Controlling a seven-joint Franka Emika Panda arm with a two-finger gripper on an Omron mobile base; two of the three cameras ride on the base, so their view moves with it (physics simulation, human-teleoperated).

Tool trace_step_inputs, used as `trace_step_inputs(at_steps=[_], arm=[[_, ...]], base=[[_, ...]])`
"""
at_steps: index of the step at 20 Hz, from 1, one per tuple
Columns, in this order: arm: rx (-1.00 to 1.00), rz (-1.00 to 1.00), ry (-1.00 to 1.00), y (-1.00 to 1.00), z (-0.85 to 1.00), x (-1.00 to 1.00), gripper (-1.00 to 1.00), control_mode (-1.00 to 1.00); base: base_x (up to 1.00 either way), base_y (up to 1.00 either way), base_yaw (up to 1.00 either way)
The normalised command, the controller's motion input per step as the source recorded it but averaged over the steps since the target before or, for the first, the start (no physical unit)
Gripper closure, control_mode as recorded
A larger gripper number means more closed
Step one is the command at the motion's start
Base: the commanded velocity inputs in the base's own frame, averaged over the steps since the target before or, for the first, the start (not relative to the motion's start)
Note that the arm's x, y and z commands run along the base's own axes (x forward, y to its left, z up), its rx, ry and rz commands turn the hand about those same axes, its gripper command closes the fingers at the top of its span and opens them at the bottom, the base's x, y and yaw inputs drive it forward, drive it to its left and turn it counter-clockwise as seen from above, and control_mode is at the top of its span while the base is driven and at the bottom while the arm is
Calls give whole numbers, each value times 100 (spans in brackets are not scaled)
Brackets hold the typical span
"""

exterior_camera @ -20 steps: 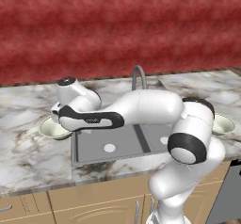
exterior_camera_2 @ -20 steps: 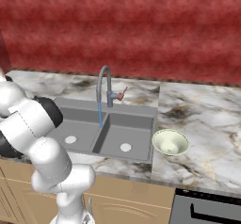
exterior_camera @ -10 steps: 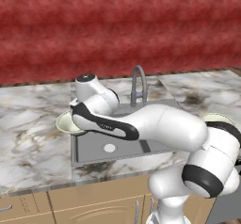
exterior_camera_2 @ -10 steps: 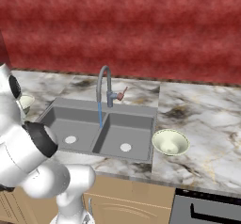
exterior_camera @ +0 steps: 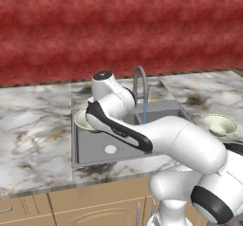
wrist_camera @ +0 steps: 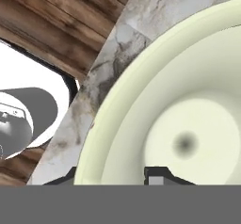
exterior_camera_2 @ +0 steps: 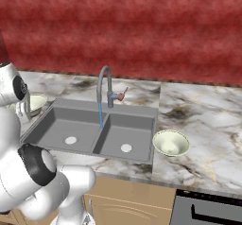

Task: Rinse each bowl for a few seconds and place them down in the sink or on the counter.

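One pale cream-green bowl (exterior_camera: 81,119) hangs at the left edge of the sink's (exterior_camera: 95,146) left basin, held by its rim. My gripper (wrist_camera: 110,180) is shut on that rim, one fingertip (wrist_camera: 157,176) inside the bowl (wrist_camera: 188,124) and the other outside. The right base view has this bowl (exterior_camera_2: 37,102) at the far left beside my gripper (exterior_camera_2: 24,109). The second bowl (exterior_camera: 219,124) rests upright on the counter (exterior_camera: 33,125) right of the sink (exterior_camera_2: 56,120); it shows as bowl (exterior_camera_2: 171,142). Water runs from the faucet (exterior_camera: 140,85) into the sink.
The curved faucet (exterior_camera_2: 105,84) with a red-tipped handle (exterior_camera_2: 124,92) stands behind the basin divider, with a thin blue stream (exterior_camera_2: 100,116) falling under it. A red wall backs the counter (exterior_camera_2: 208,125). A dark appliance front (exterior_camera_2: 208,212) sits at lower right.
The arm has swung right, carrying the bowl from the counter left of the sink to the left basin's edge. The other bowl has not moved.
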Motion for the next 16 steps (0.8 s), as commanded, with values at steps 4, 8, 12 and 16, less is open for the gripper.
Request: trace_step_inputs(at_steps=[4,8,12,16], arm=[[0,-34,0,-35,0,-1,100,-100],[0,-43,0,-29,0,0,100,-100],[0,-48,1,-26,0,0,100,-100],[0,-46,1,-27,0,0,100,-100]], base=[[0,0,0],[0,0,0],[0,0,0],[0,0,0]])
